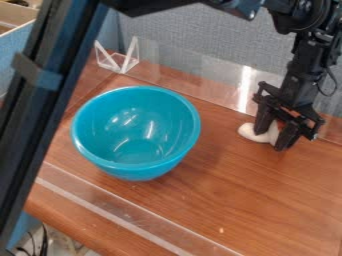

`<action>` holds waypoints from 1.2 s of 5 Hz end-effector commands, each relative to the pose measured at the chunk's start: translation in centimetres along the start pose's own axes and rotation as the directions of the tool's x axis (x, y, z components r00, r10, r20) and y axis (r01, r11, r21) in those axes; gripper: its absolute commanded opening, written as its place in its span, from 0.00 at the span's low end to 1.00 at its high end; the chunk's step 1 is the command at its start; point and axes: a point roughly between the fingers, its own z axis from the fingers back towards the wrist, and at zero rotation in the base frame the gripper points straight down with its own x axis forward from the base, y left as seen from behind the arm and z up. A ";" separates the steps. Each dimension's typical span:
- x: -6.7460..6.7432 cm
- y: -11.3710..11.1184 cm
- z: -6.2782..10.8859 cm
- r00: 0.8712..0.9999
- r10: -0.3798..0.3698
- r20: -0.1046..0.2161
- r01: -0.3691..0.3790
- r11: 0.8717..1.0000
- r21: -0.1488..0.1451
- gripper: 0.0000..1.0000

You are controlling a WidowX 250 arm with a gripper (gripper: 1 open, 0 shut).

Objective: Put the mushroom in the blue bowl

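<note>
A large glossy turquoise blue bowl (pixel 134 130) stands empty on the wooden table (pixel 227 195), left of centre. At the right, my black gripper (pixel 278 132) points straight down and reaches the tabletop. Its fingers stand on either side of the mushroom (pixel 250 129) and press against it. Only a cream-white part of the mushroom shows at the fingers' left foot; its cap is hidden behind the gripper. The mushroom rests on the table, well to the right of the bowl.
A black slanted pole (pixel 47 110) crosses the left foreground and hides part of the table. A clear plastic stand (pixel 118 57) sits at the back left. A grey wall closes off the back. The table's front edge runs along the bottom.
</note>
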 end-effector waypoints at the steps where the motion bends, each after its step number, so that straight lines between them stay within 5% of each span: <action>1: 0.2 -1.0 2.2 0.998 -0.025 0.060 0.024 1.000 0.012 0.00; 6: -0.1 -1.7 2.3 0.998 -0.033 0.060 0.032 0.999 0.017 0.00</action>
